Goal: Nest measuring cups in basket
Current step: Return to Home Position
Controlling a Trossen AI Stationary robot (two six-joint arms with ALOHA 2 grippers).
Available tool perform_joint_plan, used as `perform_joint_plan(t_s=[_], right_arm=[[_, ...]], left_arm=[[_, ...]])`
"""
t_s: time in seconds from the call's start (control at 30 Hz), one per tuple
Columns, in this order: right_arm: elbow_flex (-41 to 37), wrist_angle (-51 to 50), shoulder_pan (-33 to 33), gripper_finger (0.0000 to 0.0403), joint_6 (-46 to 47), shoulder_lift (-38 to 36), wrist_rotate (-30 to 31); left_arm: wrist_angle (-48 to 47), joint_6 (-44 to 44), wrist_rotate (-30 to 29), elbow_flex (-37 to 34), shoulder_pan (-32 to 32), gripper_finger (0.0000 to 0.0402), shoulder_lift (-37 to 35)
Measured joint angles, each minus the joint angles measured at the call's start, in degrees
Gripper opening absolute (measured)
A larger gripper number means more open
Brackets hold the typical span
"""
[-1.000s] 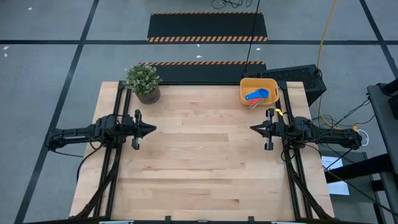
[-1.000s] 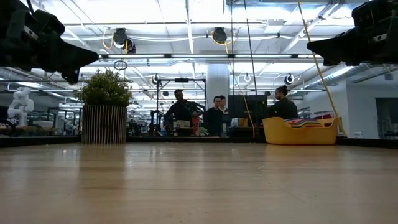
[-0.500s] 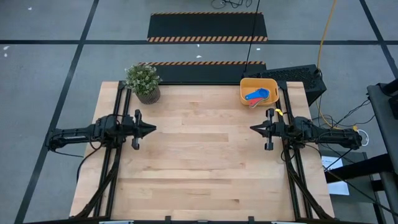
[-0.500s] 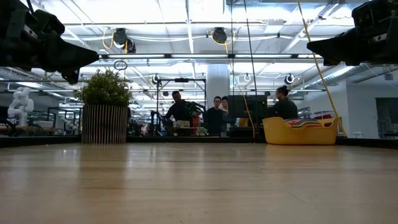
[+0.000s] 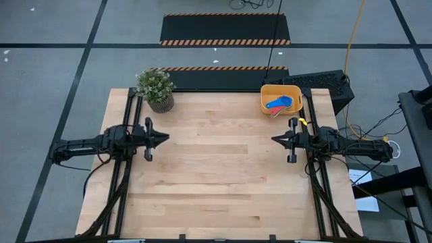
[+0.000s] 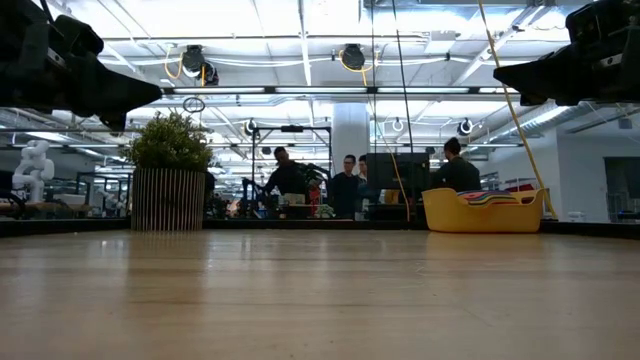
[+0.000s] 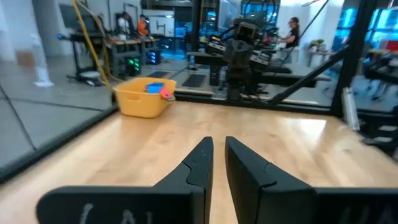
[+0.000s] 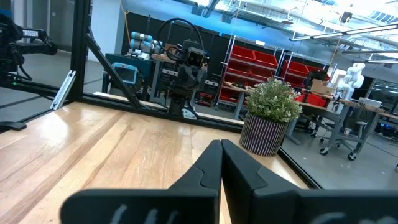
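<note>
- High view: the wooden table (image 5: 216, 189) fills the middle, and my two dark arms lie stretched out level from its left and right edges, pointing at each other.
- My left gripper (image 5: 165, 140) hangs above the left half of the board. Its fingers (image 7: 200, 163) are drawn nearly together with only a thin slit between them, and they pinch nothing.
- My right gripper (image 5: 273, 140) hangs above the right half, well apart from the left one. Its fingers (image 8: 210, 163) are pressed together and are also empty.
- Faint pale marks on the body of each gripper show in the wrist views, but I cannot read them.
- The yellow-orange basket (image 5: 265, 100) sits at the far right corner of the table, just beyond my right gripper.
- A potted plant (image 5: 155, 88) stands at the far left corner.
- The measuring cups (image 5: 278, 104) lie nested inside the basket, with a blue one on top and teal and red edges showing. The cups beneath are hidden, and from table height only thin coloured rims clear the basket wall.
- People stand in the room behind the table, too dark to make out.
</note>
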Motion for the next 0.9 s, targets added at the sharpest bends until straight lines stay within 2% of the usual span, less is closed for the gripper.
perform_joint_plan(t_s=[0.2,0.9], right_arm=[[0.00,-0.01,0.00,0.0000,0.00,0.00,0.00],[0.00,-0.01,-0.02,0.0000,0.00,0.02,0.01]], left_arm=[[0.17,4.60,-1.72,0.00,0.00,0.0047,-0.01],[0.04,4.35,-1.78,0.02,0.00,0.0047,-0.01]])
